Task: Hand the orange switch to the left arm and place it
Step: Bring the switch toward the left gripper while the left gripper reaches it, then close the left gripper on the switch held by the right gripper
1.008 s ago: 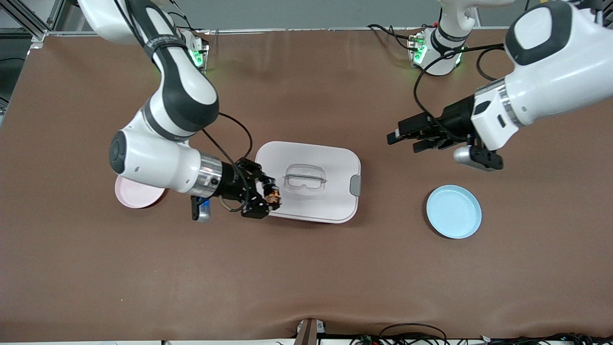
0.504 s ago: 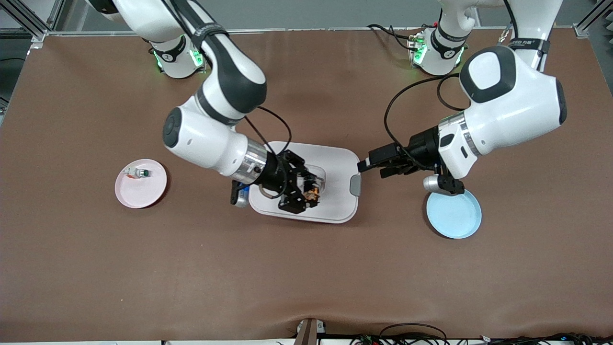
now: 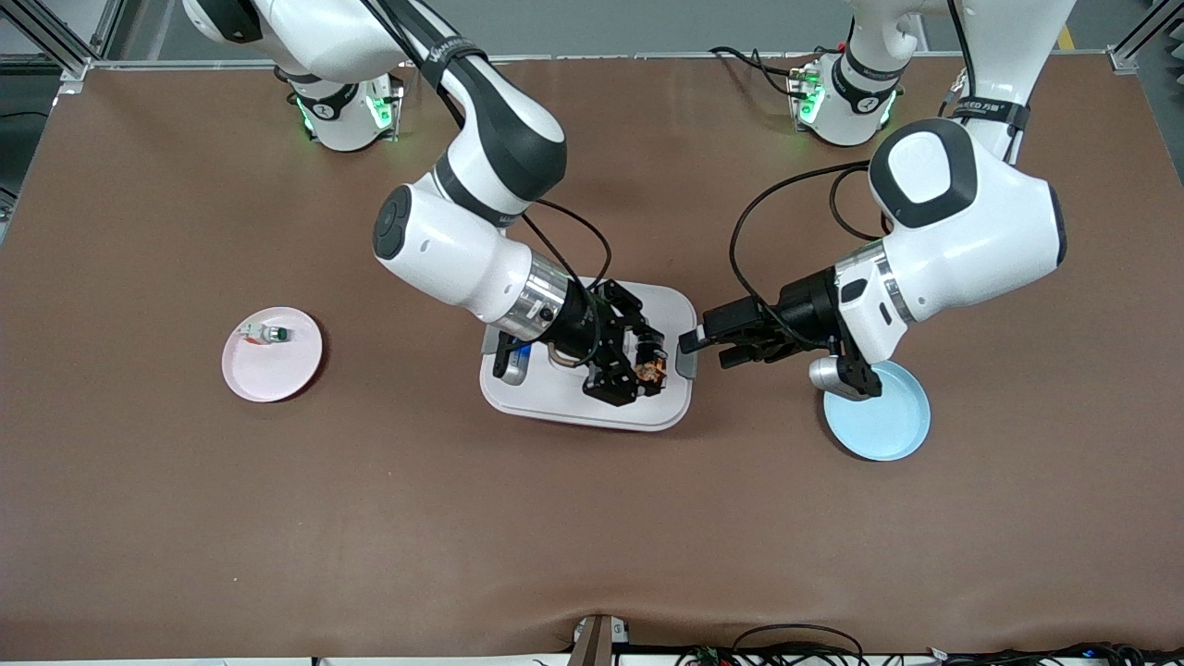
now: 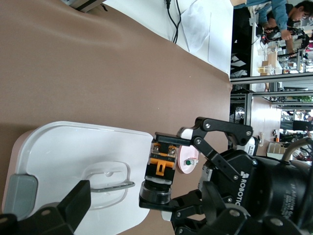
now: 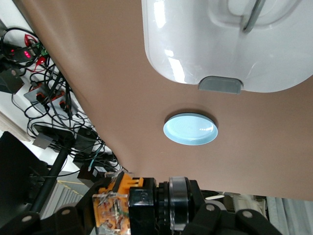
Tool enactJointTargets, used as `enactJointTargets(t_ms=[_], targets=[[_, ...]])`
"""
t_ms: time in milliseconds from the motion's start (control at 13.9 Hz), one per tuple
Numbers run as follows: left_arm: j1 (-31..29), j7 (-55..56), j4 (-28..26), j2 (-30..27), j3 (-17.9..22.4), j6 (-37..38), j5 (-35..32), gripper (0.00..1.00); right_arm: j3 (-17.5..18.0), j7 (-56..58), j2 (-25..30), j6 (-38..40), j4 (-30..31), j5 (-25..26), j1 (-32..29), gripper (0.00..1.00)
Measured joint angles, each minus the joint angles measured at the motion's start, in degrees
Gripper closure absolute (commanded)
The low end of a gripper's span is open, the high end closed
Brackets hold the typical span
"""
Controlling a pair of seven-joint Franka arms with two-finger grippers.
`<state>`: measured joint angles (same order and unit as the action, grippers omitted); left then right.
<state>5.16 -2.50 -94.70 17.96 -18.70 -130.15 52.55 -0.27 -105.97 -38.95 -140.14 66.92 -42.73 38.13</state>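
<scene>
Two pincers meet above the box point(image 3: 564, 393): our right pincer point(image 3: 636, 368) grips the orange switch point(image 3: 651, 372) over its lid, while our left pincer point(image 3: 700, 340) hangs wide open beside it. We judge the handover imminent; next, the left must close on the switch's free end.

Right gripper point(image 3: 640, 368) grips the orange switch point(image 3: 650, 372) over the box point(image 3: 564, 400). Left gripper point(image 3: 694, 340) hangs over the box's grey latch, fingers apparently parted. Blue plate point(image 3: 888, 424) and pink plate point(image 3: 277, 375) sit apart.
</scene>
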Motion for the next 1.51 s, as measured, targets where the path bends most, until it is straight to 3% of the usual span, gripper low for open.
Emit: enactJointTargets(t_ms=[288, 936, 1008, 1080, 1152, 1368, 1512], targets=[[0.0, -4.9, 0.0, 0.6, 0.0, -0.2, 0.2, 0.00, 0.3, -2.1, -0.9, -4.9, -0.7, 0.0, 1.7, 1.00], [0.0, -15.8, 0.1, 1.3, 0.0, -1.1, 0.2, 0.00, 1.8, -4.5, -1.5, -5.3, -3.1, 0.0, 2.1, 1.00], [0.0, -16.9, 0.1, 1.3, 0.0, -1.2, 0.2, 0.22, 1.9, -4.7, -1.6, -5.5, -3.2, 0.0, 2.2, 1.00], [0.0, -17.7, 0.1, 1.3, 0.0, -1.3, 0.2, 0.50, 1.9, -4.8, -1.6, -5.7, -3.3, 0.0, 2.2, 1.00], [0.0, -18.1, 0.1, 1.4, 0.0, -1.4, 0.2, 0.66, 1.9, -5.0, -1.6, -5.8, -3.3, 0.0, 2.3, 1.00], [0.1, -18.5, 0.5, 1.3, -0.3, -1.4, 0.4, 1.00, 2.0, -5.4, -2.2, -6.8, -3.3, 0.0, 2.7, 1.00], [0.1, -18.7, 0.6, 1.3, -0.5, -1.5, 0.6, 1.00, 1.9, -5.4, -2.5, -7.5, -3.3, 0.0, 3.0, 1.00]])
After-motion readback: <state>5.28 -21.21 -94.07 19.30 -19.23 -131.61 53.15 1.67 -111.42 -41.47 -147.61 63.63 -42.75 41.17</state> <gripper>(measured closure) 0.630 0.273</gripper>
